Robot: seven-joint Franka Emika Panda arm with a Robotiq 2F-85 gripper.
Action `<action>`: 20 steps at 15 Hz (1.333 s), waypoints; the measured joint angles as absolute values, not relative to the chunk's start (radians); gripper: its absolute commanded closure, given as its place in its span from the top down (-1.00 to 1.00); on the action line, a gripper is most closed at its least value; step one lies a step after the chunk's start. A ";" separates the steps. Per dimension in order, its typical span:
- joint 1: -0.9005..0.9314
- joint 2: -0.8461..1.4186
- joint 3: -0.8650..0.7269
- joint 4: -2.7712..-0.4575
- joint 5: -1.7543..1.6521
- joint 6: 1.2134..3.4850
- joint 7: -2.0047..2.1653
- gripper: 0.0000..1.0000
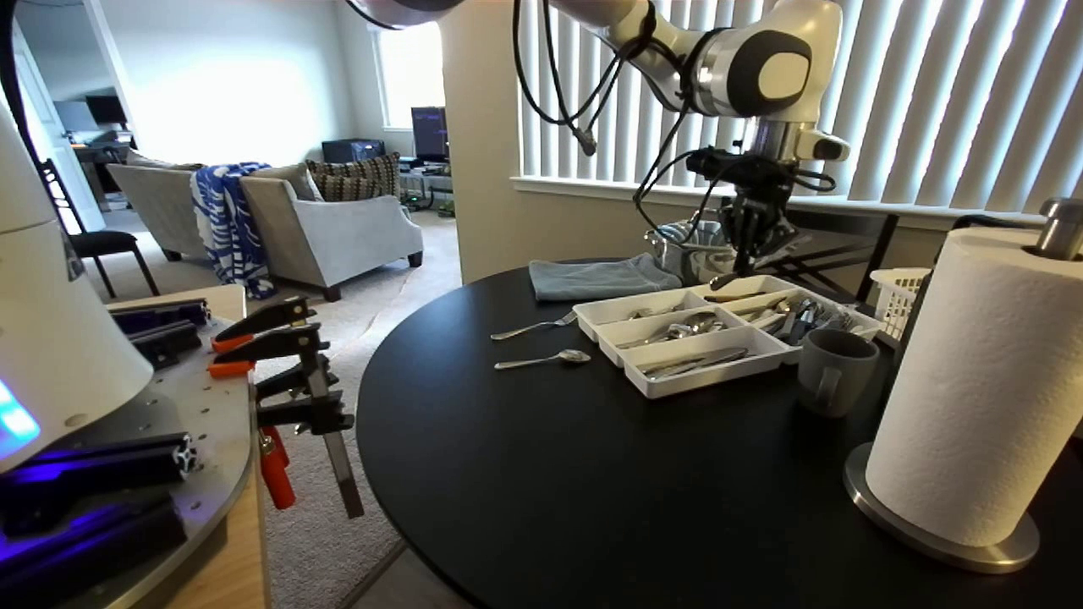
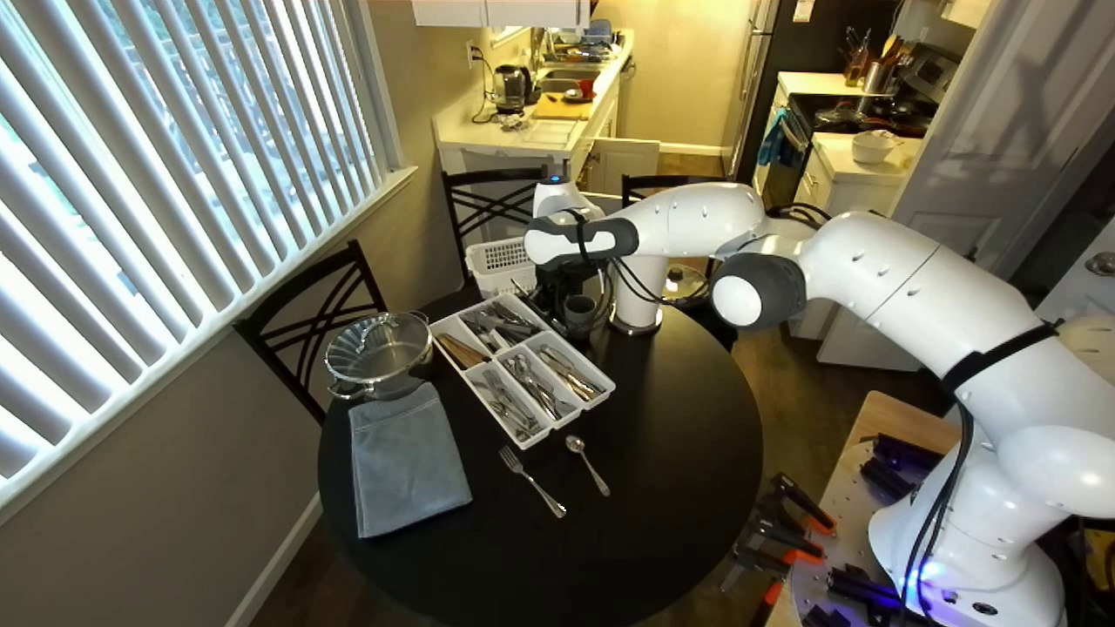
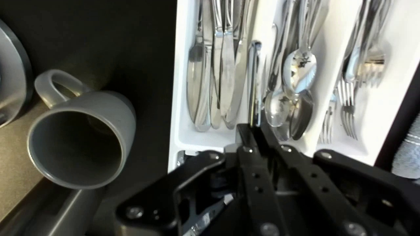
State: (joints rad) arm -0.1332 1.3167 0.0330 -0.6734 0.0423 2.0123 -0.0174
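In an exterior view, my gripper (image 1: 744, 266) is over a white cutlery tray (image 1: 715, 376). In an exterior view, a gray mug (image 2: 580, 319) stands near my gripper. In the wrist view, my fingertips (image 3: 245, 136) clamp a slender, polished silver utensil (image 3: 254, 83), seen edge-on, projecting straight ahead of me.

backlit white vertical blinds (image 1: 948, 110); pale grey sofa (image 1: 338, 237) on light carpet (image 1: 381, 296); warm-lit kitchen counter (image 2: 466, 131)

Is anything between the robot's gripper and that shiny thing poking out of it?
Nothing that I can see. In the wrist view, the gripper pinches one end of the shiny utensil directly; the white cutlery tray lies below them, not in between.
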 measured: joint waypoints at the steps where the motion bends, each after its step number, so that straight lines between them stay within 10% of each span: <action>1: -0.133 1.302 0.044 -0.674 0.046 1.997 -0.024 -0.83; 20: -0.056 1.229 0.032 -0.800 0.041 2.093 0.020 -0.96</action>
State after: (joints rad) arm -0.0560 1.2291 0.0316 -0.7998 0.0415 2.0925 0.0196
